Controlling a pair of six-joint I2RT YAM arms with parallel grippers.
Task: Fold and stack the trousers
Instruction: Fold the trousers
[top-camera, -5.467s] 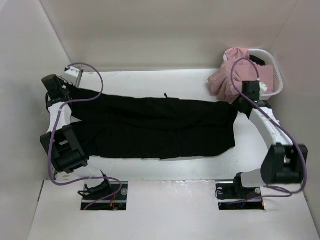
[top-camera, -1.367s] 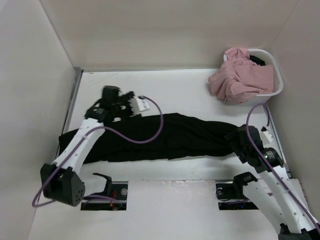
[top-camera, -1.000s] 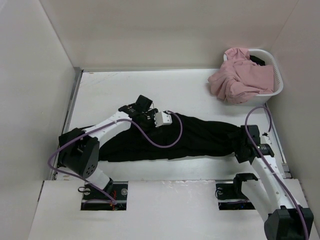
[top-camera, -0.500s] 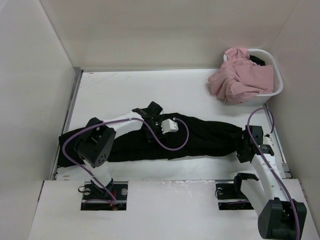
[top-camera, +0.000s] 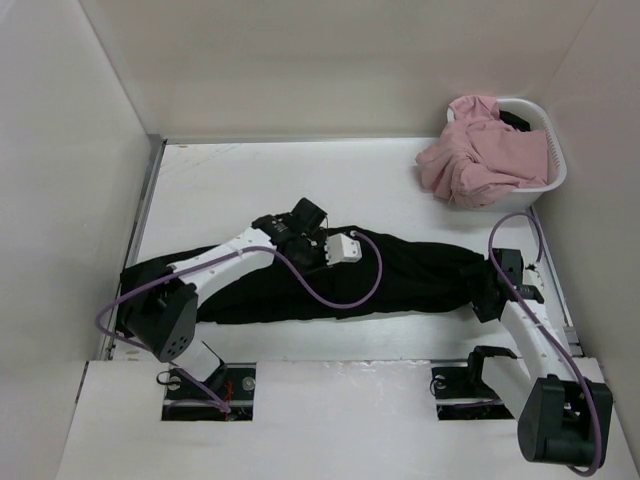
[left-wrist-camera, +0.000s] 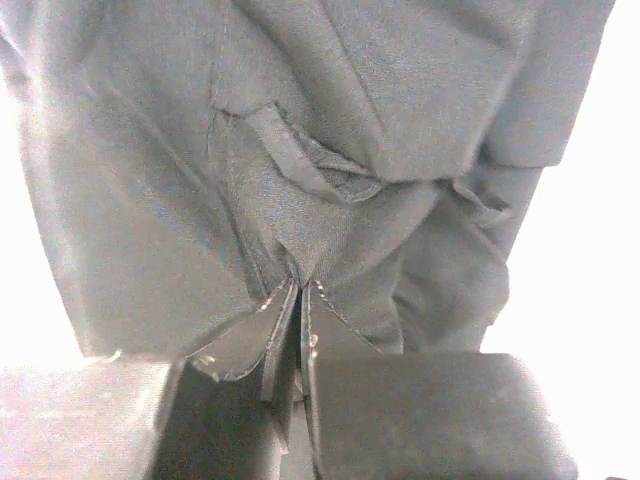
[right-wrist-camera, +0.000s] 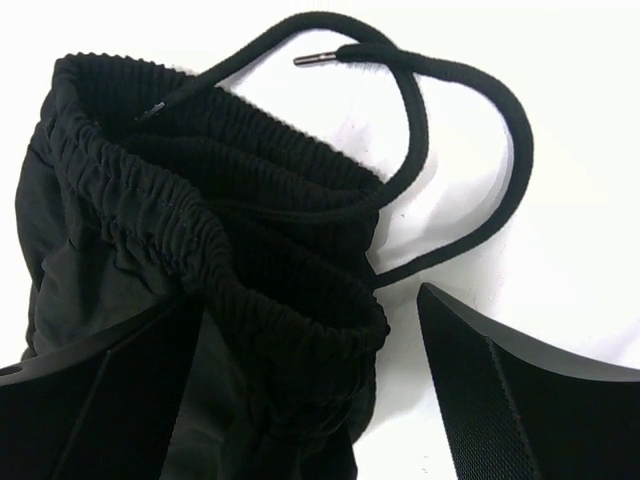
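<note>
Presently we list: black soft-cloth trousers (top-camera: 410, 275), stretched across the white table (top-camera: 250, 180); left gripper (left-wrist-camera: 298, 292) pinching a mid-leg fold; right gripper (right-wrist-camera: 305, 300) spread astride the elastic waistband.

A broad bare stretch of bench (top-camera: 300, 175) runs behind the trousers (top-camera: 420, 275), from the left wall (top-camera: 70, 200) to the basket (top-camera: 555, 170) of pink cloth (top-camera: 480, 155) in the far right corner. The trousers lie as a long dark band across the middle. The left arm (top-camera: 220, 262) and its looping cable (top-camera: 340, 290) cross their left half, and the left pincer (left-wrist-camera: 297, 300) is clamped on a fold. The right arm (top-camera: 525, 325) hugs the right wall (top-camera: 600, 120). The right pincer (right-wrist-camera: 308, 310) has its jaws spread wide astride the waistband, with the drawstring (right-wrist-camera: 470, 110) looped beside it. A thin bare strip lines the near edge.
</note>
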